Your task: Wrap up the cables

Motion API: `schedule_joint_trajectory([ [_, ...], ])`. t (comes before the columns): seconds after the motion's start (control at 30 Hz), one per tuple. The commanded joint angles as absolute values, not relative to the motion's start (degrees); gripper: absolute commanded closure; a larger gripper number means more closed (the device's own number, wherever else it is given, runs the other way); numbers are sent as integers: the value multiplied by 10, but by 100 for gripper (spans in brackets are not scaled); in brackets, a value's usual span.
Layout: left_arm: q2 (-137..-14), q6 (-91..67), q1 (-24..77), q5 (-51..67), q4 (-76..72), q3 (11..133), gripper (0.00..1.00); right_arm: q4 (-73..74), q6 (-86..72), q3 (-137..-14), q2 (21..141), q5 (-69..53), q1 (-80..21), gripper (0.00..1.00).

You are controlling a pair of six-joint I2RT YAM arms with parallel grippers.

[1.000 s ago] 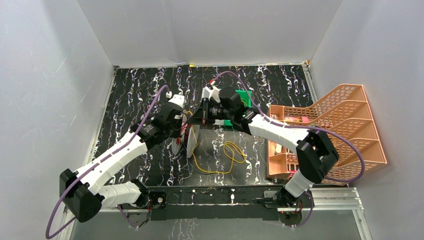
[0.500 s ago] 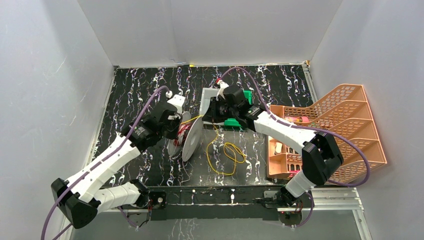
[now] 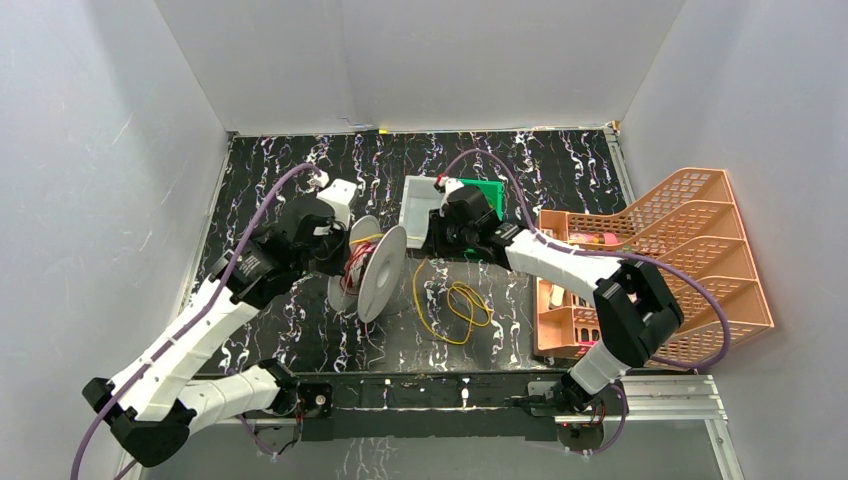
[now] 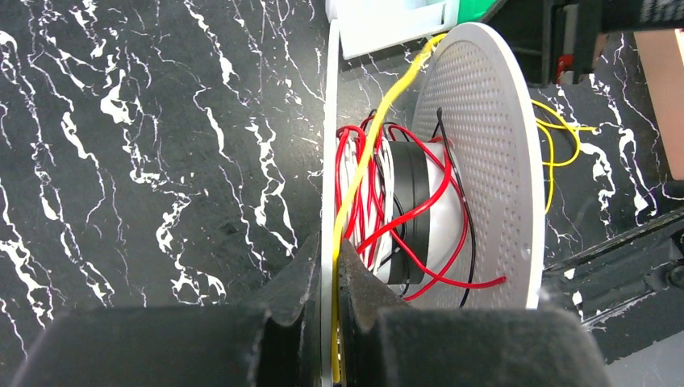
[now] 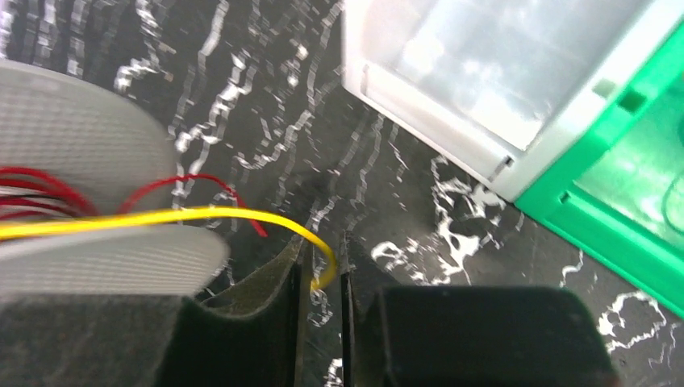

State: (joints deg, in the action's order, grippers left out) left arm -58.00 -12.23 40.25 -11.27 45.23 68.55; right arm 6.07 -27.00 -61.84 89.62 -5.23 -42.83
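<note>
The white perforated spool (image 3: 372, 272) hangs from my left gripper above the table, with red and black wire round its core (image 4: 403, 210). My left gripper (image 3: 335, 252) is shut on the spool's left flange (image 4: 331, 121), with a yellow cable (image 4: 379, 121) pinched against it at the jaws (image 4: 332, 270). That cable runs over the right flange (image 4: 484, 161) to my right gripper (image 3: 430, 236). The right gripper (image 5: 321, 266) is slightly open at the cable (image 5: 242, 216) just right of the spool (image 5: 89, 137). The rest of the yellow cable lies in loose loops (image 3: 455, 305) on the table.
A white box (image 3: 420, 200) and a green box (image 3: 490, 192) sit behind the right gripper; they also show in the right wrist view (image 5: 484, 72). An orange lattice rack (image 3: 690, 260) stands at the right edge. Grey walls enclose the black marbled table (image 3: 280, 180).
My left arm has lifted the spool and turned it a little, so its flange faces show more. My right gripper has drawn away to the right with the yellow cable, which now stretches between them.
</note>
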Motion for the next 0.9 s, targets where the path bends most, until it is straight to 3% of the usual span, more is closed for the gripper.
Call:
schedule_joint_trajectory([
  [0.0,-544,-139,401,-124,460,732,100,28,-271,-584,911,-38,-417,73],
  [0.5,-543,-170,401,-201,460,823,100,-95,-333,-451,876,-108,-417,53],
  [0.87,-568,-147,401,-233,443,865,100,-25,-266,-396,708,42,-417,39],
])
